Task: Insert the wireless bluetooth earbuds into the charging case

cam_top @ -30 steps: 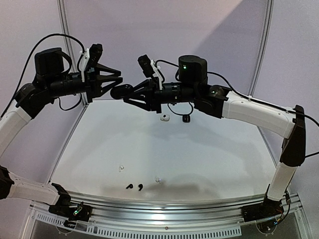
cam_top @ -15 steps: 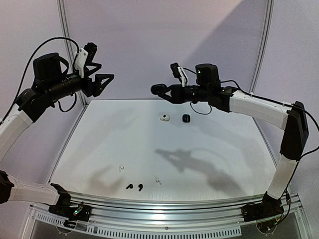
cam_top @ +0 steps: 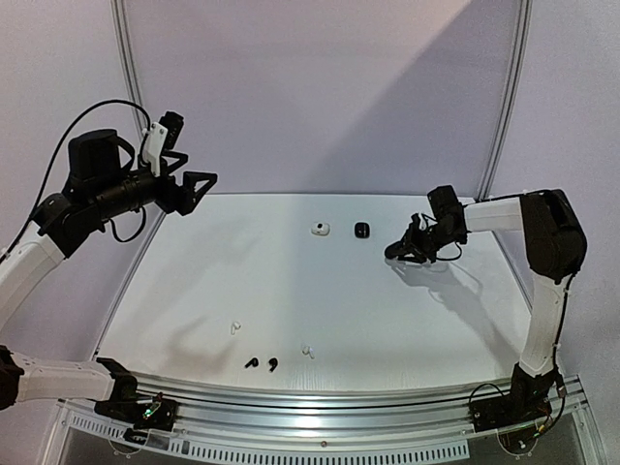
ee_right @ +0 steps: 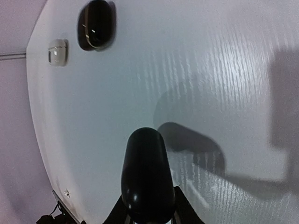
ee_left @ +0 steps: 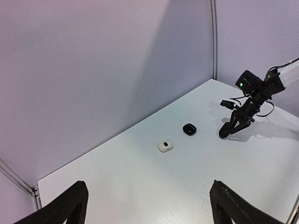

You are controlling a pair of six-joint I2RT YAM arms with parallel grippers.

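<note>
White laminate table carries all the loose items and both arms work above it. The left gripper is raised high at the table's left side with its jaws spread wide and nothing between them; judged as a standby posture that leaves the work to the other arm. The right gripper is brought low, close over the surface, its jaws clamped on a closed black oval case that projects forward past the fingertips; judged, the low carry suits setting the case down gently rather than dropping it. Ahead of the right jaws, and apart from them, a second black case and a white case lie just beside one another on the surface, both appearing shut. The wireless bluetooth earbuds lie loose well behind both sets of jaws, toward the arm bases: one white earbud, a second white earbud, and two black earbuds close together between them. Only these four are visible. None sits in a case, so insertion is judged not yet begun, since a case must first be opened.
</note>
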